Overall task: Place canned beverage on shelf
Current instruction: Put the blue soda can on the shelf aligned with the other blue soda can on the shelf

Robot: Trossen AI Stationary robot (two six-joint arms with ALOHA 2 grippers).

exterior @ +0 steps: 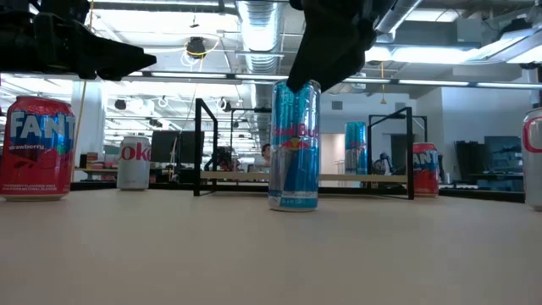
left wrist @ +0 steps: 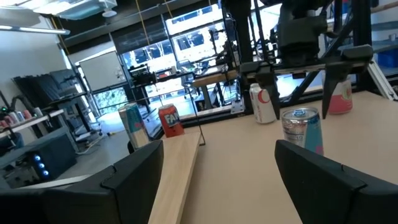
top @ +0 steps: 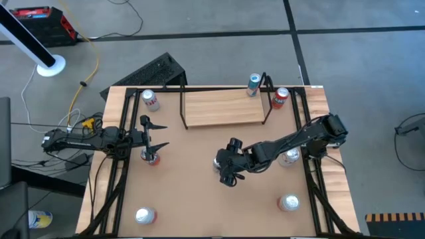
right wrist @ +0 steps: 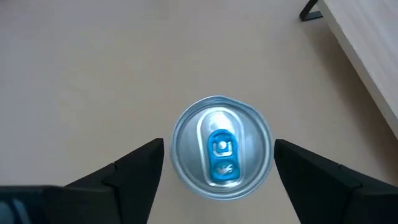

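Note:
A slim blue-and-silver canned beverage (exterior: pixel 295 144) stands upright on the tabletop in front of the shelf, and shows from above in the right wrist view (right wrist: pixel 221 146). My right gripper (top: pixel 224 167) hangs over it, pointing down and open. Its fingers (right wrist: pixel 140 165) stand on either side of the can's top; I see no contact. The shelf (top: pixel 222 107) is a light-wood plank with black rod uprights at the far middle of the table. My left gripper (top: pixel 161 135) is open and empty at the table's left side, above a red Fanta can (top: pixel 153 157).
Other cans stand around the table: a silver one (top: pixel 149 99) left of the shelf, a blue one (top: pixel 254 83) and a red one (top: pixel 280 97) at its right end, one under the right arm (top: pixel 289 157), and two near the front (top: pixel 145 214) (top: pixel 289 202).

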